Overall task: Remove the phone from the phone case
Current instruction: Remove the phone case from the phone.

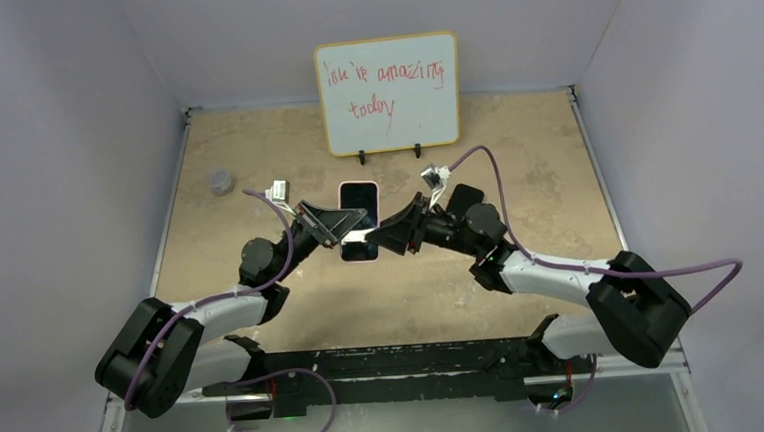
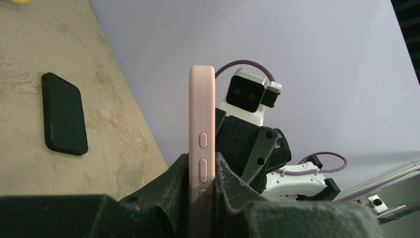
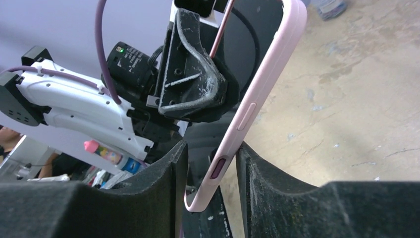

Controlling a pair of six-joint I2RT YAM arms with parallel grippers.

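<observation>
A pink phone case (image 1: 359, 202) hangs above the centre of the tan table (image 1: 253, 144), gripped from one side at mid-frame in the top view, its dark face ringed by a pale pink rim. Whether that dark face is a screen or the case's lining cannot be told.

The left gripper (image 1: 347, 225) is clamped on the case's long edge. Its wrist view shows the case (image 2: 202, 124) standing upright and edge-on, three raised side buttons showing, with the fingers (image 2: 173, 186) pressed against both flanks. The right gripper (image 1: 384, 234) meets the case from the opposite side. In its wrist view the case (image 3: 257, 91) slants up toward the upper right, and the right gripper (image 3: 212, 153) stands apart, its jaws straddling the lower corner with a dark gap on the left side.

A black phone (image 2: 64, 120) lies flat on the table at the left of the left wrist view. From above, the phone (image 1: 467, 196) is half hidden behind the right arm, just right of the case.

Bare tabletop spreads to the left, right and front of the held case. A whiteboard (image 1: 388, 93) with red handwriting stands at the far edge, upper centre, and a small grey object (image 1: 221, 181) sits at upper left, well apart from the case.
</observation>
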